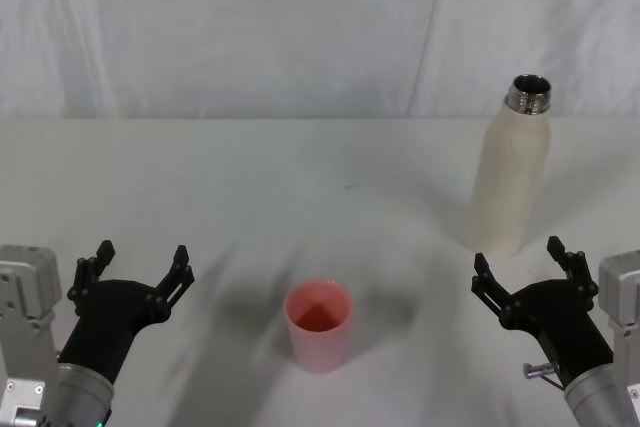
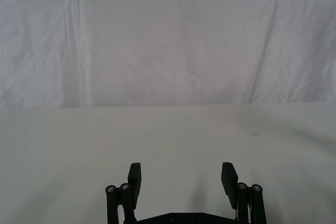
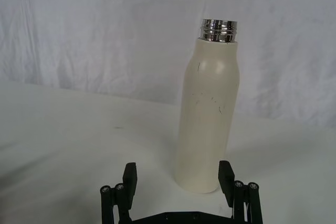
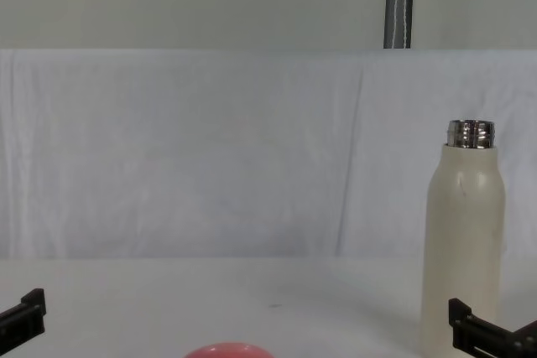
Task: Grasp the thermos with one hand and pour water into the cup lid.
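Right gripper (image 1: 518, 265): black, blocky fingers (image 3: 227, 176) spread wide apart, nothing between them. Sits low at the near right of the surface (image 1: 250, 187), pointed forward at the thermos and just short of its base; not touching it. In the right wrist view the lower body of the thermos stands beyond the gap between the two fingers, nearer one of them.

Left gripper (image 1: 142, 265): same build, fingers (image 2: 134, 178) likewise spread apart, holding nothing. Sits low at the near left of the surface, well apart from both task items. Its wrist view looks across bare surface toward the backdrop.

Thermos (image 1: 512, 179): tall cream-white bottle, upright, uncapped, shiny threaded steel neck (image 1: 528, 95) open at the top. Stands on the right side of the surface, farther back than the cup lid. Faint dark scuffs on its side in the right wrist view.

Cup lid (image 1: 318, 325): small pink-red cup, upright, mouth up. Stands near the front centre of the surface, between the two grippers, well apart from the thermos. In the chest view just its curved top edge (image 4: 226, 350) shows.

Surface: white, smooth.

Backdrop (image 1: 300, 27): white draped cloth behind the surface; a grey metal pole (image 4: 399, 2) rises above it.
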